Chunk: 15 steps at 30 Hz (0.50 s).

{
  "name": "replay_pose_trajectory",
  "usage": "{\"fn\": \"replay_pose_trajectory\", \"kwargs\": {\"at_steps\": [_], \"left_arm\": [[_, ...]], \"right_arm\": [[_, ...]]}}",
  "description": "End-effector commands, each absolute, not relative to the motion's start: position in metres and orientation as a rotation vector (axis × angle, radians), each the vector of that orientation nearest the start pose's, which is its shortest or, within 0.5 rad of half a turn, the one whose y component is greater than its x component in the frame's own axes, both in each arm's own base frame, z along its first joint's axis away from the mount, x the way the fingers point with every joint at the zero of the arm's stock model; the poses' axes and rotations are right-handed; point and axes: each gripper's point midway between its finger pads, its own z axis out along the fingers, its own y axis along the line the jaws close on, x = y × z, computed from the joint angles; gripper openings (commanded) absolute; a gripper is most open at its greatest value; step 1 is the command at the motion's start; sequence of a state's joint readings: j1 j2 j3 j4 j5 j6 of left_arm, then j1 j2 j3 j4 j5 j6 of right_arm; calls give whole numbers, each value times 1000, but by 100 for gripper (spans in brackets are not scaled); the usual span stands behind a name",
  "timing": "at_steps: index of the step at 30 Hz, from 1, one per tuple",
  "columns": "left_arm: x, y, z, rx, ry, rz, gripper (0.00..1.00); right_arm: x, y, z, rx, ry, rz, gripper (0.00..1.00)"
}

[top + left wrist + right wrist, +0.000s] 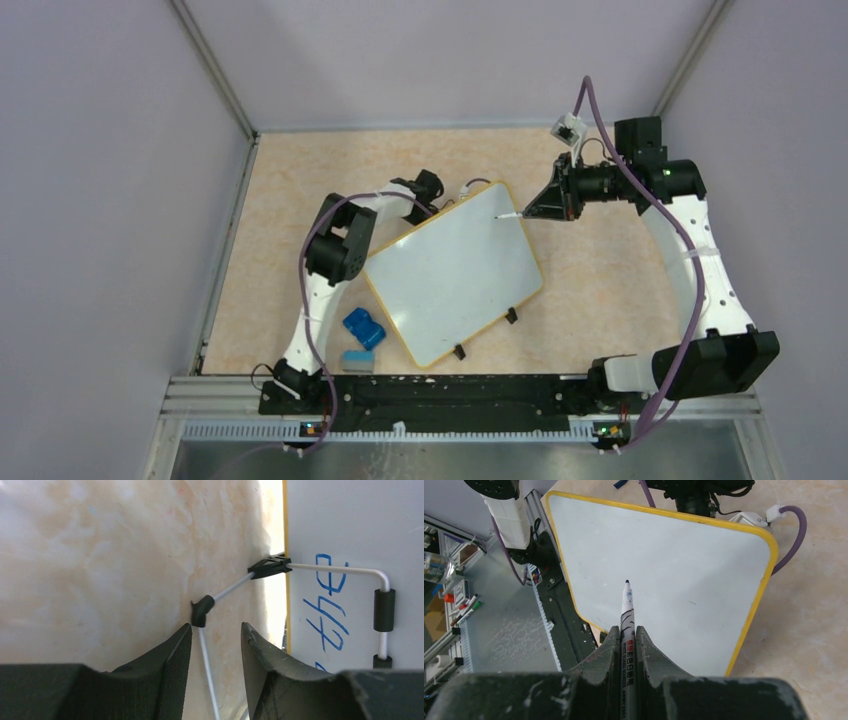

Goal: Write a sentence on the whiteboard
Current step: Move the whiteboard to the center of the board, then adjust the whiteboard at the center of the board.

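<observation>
Yellow-rimmed whiteboard [455, 280]; we see right gripper [627, 630] pinching marker [626, 605] over it, left gripper [216, 632] spread astride wire stand [335, 570].

marker [628, 625]: barrel print, seemingly WHITEBOARD MARKER (rest unreadable) | whiteboard [350, 520]: blue scrawl [325, 605] illegible

The whiteboard [450, 285] lies skewed on the counter [585, 290], its two black clips [511, 315] on the near right edge, while the right gripper [528, 211] grips a marker [508, 215] whose tip hovers well above the board, and a blue block [363, 328] sits just left of it.
</observation>
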<state>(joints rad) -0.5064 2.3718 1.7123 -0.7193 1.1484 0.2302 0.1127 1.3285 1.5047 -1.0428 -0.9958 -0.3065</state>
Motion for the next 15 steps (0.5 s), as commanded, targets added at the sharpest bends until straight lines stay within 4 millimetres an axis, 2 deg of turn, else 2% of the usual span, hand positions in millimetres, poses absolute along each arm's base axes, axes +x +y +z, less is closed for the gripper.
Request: {"fn": "replay_pose_trajectory", "kwargs": {"at_steps": [1,5,8,11,13,15], "left_arm": [[351,-326,40,1104,2342,-1472,50],[391,-297,91,1029,2276,-1362,57],[408,-270,132,958,2239,-1311,64],[415,-235,171,877,2204,-1261,69],[411,-211,194,848,2185,-1200,75],[403,-187,212,810,2167,-1144,85]], "right_arm": [[245,169,322,-904,1932,1060,0],[239,180,325,-942,1900,1055,0],[233,195,324,-988,1881,1042,0],[231,209,325,-1017,1861,1047,0],[230,214,327,-1023,1848,1056,0],[230,220,329,-1041,1837,1061,0]]}}
